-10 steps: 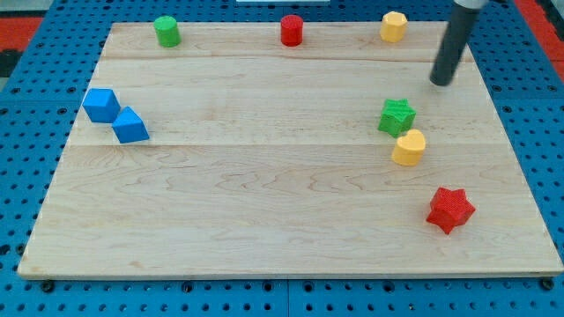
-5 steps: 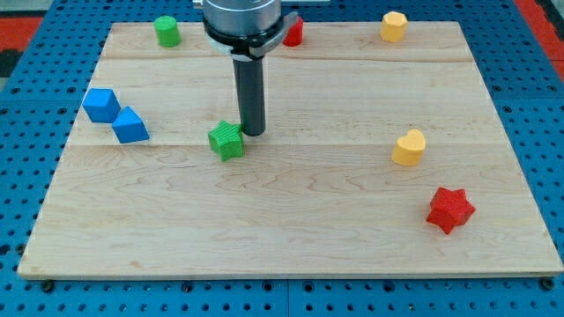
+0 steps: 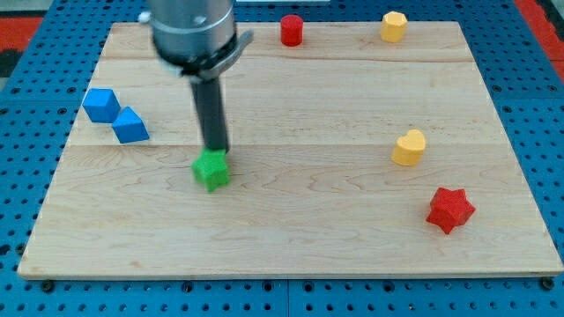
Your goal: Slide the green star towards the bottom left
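My tip (image 3: 216, 151) sits against the upper edge of the green star (image 3: 211, 170), which lies left of centre on the wooden board (image 3: 291, 238). The rod is bare, with nothing clamped. Two blue blocks (image 3: 115, 114) sit touching at the left of the frame, well apart from the star.

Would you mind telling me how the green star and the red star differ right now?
The green star is green; the red star is red. The green star lies left of the board's middle, while the red star sits near the view's bottom right. My tip is right at the green star's upper edge, whereas the red star stands alone, far from the tip. Both are star-shaped blocks resting on the board.
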You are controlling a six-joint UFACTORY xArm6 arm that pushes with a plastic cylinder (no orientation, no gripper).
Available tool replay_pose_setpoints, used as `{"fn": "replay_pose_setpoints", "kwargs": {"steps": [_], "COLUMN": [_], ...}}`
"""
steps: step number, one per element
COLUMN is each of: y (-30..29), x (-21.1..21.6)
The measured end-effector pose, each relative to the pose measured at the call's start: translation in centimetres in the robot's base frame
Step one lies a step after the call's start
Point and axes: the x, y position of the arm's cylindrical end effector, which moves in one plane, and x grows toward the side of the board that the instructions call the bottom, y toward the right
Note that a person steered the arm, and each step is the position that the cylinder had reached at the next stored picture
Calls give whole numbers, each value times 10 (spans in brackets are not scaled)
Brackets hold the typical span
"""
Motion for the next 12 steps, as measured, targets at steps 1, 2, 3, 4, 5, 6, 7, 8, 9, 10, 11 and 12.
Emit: {"fn": "replay_pose_setpoints", "kwargs": {"steps": [1, 2, 3, 4, 5, 6, 7, 8, 9, 10, 11, 12], "y": [-11, 31, 55, 38, -23, 26, 39, -10, -37, -42, -62, -78], "x": [24, 21, 34, 77, 88, 49, 47, 38, 24, -2, 34, 55]}}
